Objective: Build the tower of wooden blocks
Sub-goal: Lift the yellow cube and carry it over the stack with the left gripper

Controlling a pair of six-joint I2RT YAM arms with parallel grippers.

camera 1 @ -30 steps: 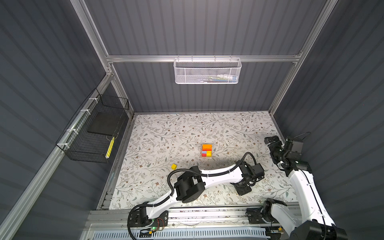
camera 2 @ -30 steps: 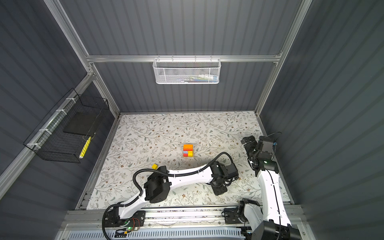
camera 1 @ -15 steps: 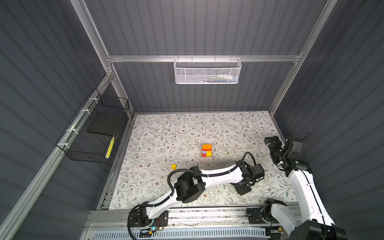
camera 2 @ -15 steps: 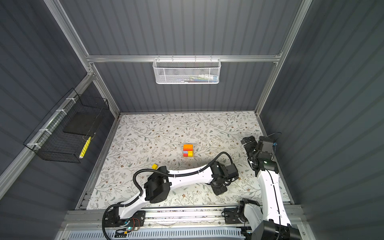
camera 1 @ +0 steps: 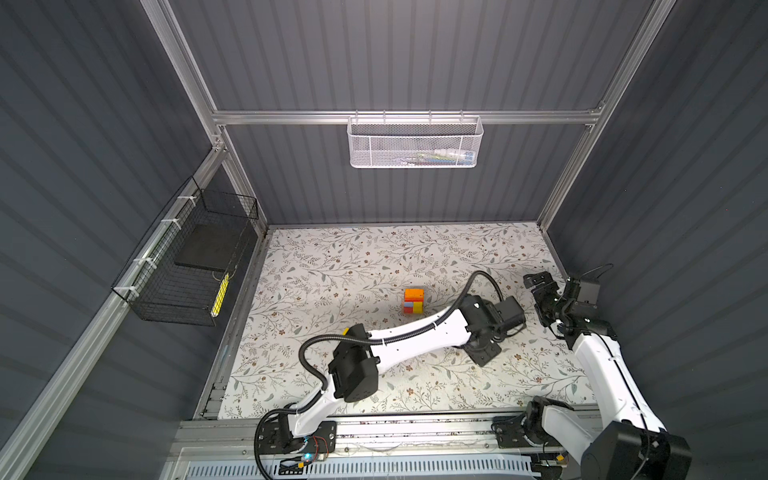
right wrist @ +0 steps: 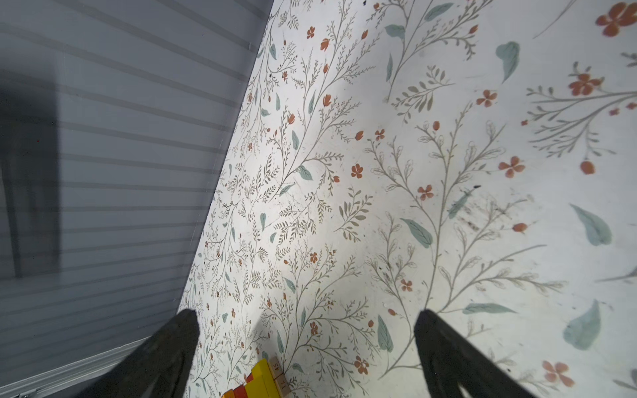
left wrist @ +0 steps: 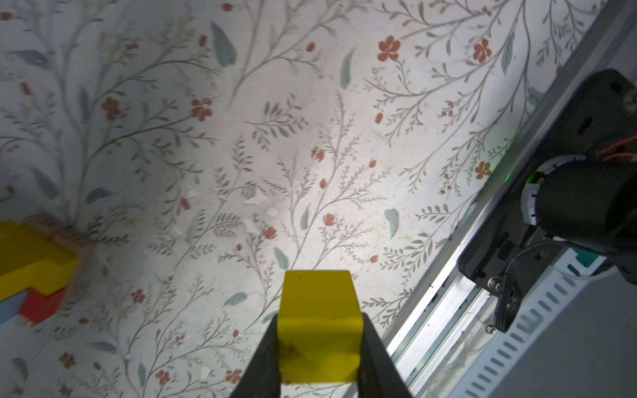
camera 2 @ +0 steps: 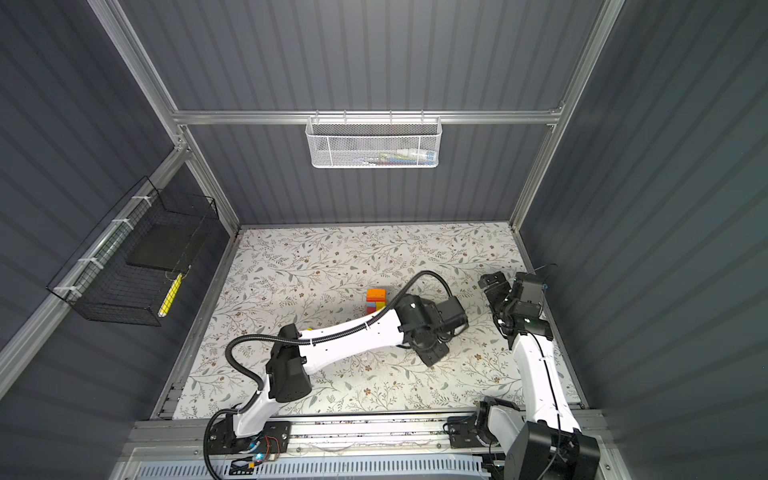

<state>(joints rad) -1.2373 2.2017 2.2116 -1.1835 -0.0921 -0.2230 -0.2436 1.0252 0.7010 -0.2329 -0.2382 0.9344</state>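
1. Loose yellow cube (camera 1: 345,331) sits on the mat (camera 1: 332,257), half hidden behind the left arm (camera 1: 415,340) at its elbow, well apart from the tower. Risk: the elbow or its cable (camera 1: 309,365) sweeps the cube when the arm swings, knocking it out of easy reach.
2. Tower (camera 1: 413,301) stands mid-mat, orange on top, with red, yellow and blue faces below. The left forearm runs just beside its near side. Risk: the forearm or cable clips the stack on the way over, so a layer shifts or it topples.
3. Left gripper (left wrist: 319,330) has reached across to the right of the tower, fingers (left wrist: 262,361) clamped on a yellow block (left wrist: 319,310). The block sticks out well past the tips and is held at one end only. Risk: it pivots or slips in transit, lands skewed and slides off. It's clear of the mat.
4. Right gripper (right wrist: 306,320) is near the right wall, jaws wide apart, empty, tower at the edge of its wrist view. Risk: if both arms head for the tower together, they collide over it.
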